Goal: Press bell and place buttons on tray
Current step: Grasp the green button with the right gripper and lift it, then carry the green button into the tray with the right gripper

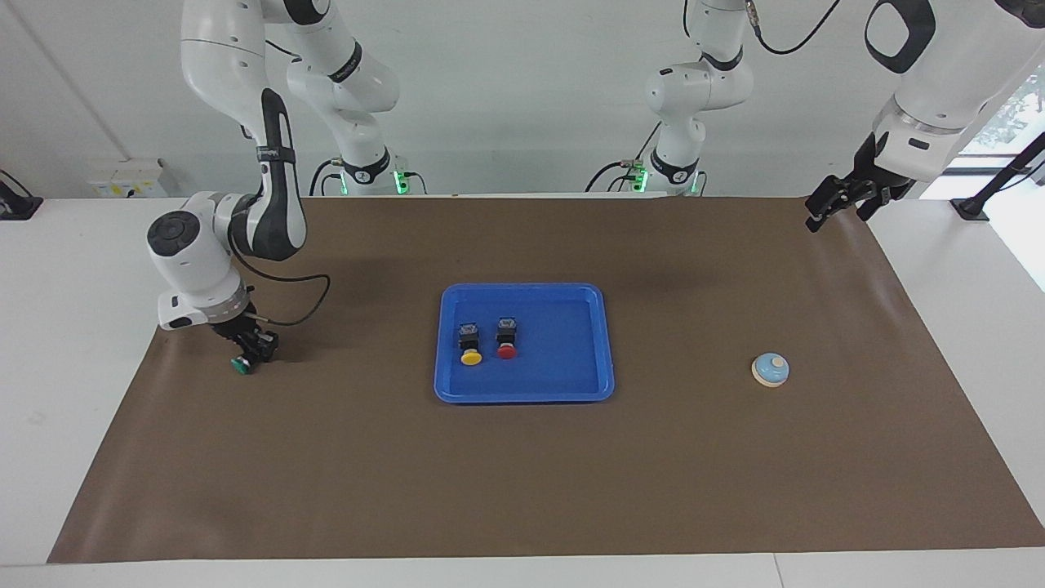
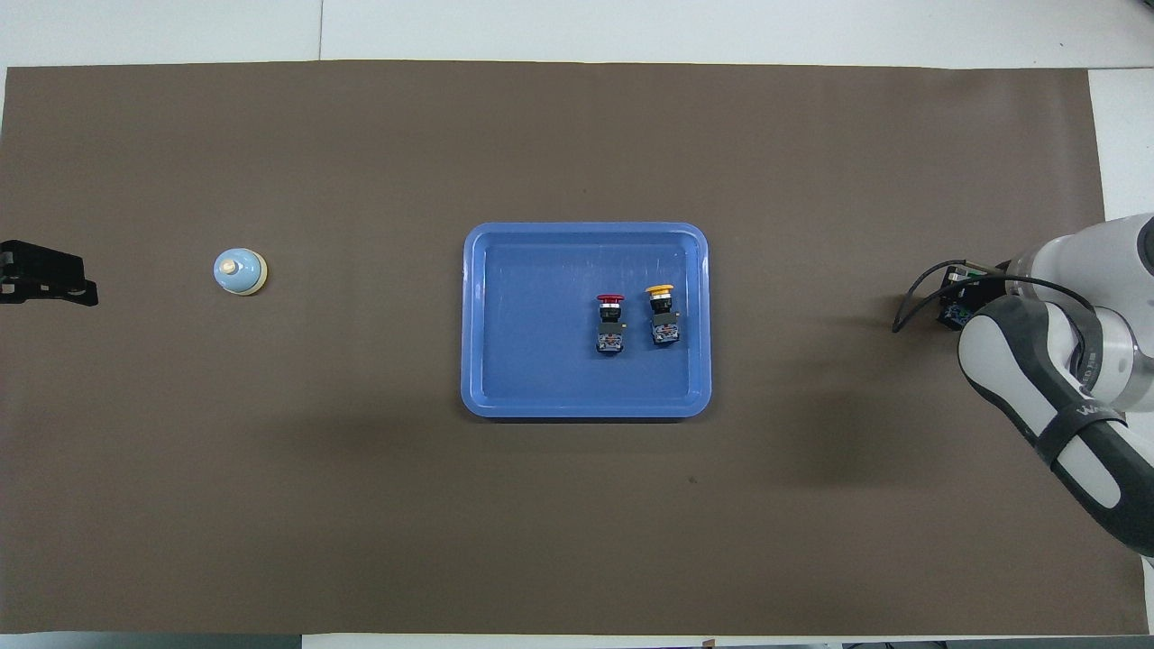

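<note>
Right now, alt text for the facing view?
The right gripper is down at the green button on the brown mat, toward the right arm's end. The yellow button and red button lie in the blue tray; the bell sits alone, and the left gripper waits.

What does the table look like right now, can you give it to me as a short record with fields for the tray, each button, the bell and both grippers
tray: mid-table on the brown mat
yellow button: lying in the tray, beside the red one
red button: lying in the tray
green button: at the right arm's end of the mat, outside the tray, at the right gripper's fingertips
bell: on the mat toward the left arm's end, nothing touching it
right gripper: low over the mat, at the green button
left gripper: raised at the left arm's end of the mat, waiting
</note>
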Available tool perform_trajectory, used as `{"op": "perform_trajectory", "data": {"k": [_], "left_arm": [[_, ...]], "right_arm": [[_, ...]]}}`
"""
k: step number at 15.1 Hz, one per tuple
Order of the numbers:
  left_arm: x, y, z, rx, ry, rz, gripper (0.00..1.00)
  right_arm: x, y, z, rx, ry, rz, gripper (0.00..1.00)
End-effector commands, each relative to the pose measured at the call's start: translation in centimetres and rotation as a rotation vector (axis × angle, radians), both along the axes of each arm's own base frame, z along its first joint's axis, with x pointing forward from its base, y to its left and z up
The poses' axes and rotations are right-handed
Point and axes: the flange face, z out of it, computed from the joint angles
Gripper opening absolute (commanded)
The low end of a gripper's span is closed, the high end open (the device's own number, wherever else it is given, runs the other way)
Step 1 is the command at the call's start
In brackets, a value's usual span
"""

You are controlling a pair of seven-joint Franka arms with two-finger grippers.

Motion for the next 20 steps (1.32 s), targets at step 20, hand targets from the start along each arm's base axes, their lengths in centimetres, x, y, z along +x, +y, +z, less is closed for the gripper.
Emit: {"op": "perform_trajectory", "data": {"k": [20], "left_arm": [[-0.9,0.1,0.2,0.01,0.006,0.011,1.0]], "right_arm": [[0.5,43.9,11.9,0.234,0.034,0.131,0.0]]}}
